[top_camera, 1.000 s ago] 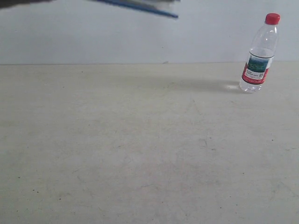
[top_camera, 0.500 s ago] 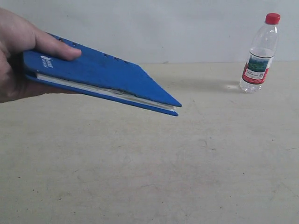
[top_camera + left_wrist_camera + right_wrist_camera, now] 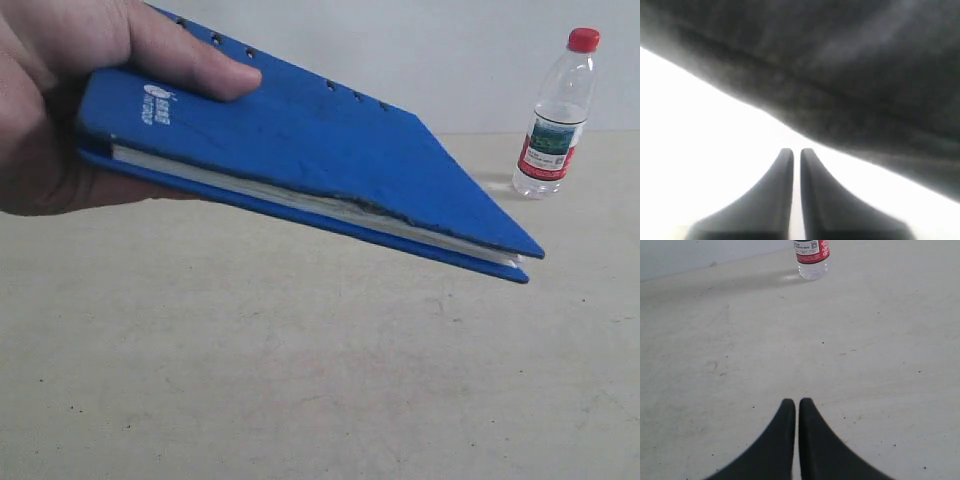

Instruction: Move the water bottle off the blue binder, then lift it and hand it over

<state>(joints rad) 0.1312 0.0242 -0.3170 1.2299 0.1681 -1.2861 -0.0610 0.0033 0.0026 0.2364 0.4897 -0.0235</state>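
A person's hand (image 3: 60,110) holds the blue binder (image 3: 330,160) tilted in the air over the left and middle of the table, white pages showing along its near edge. The water bottle (image 3: 558,115), clear with a red cap, stands upright on the table at the far right, apart from the binder; its lower part (image 3: 811,257) shows in the right wrist view. My right gripper (image 3: 796,402) is shut and empty above bare table, well short of the bottle. My left gripper (image 3: 796,151) is shut and empty, with a dark blurred shape (image 3: 840,65) close above it. Neither gripper shows in the exterior view.
The beige tabletop (image 3: 300,380) stretches bare in front of the binder and bottle. A pale wall (image 3: 450,60) runs behind the table's far edge.
The hand has brought the blue binder down from the top of the view and forward, so it looms larger and reaches further right. The bottle and both grippers have stayed put.
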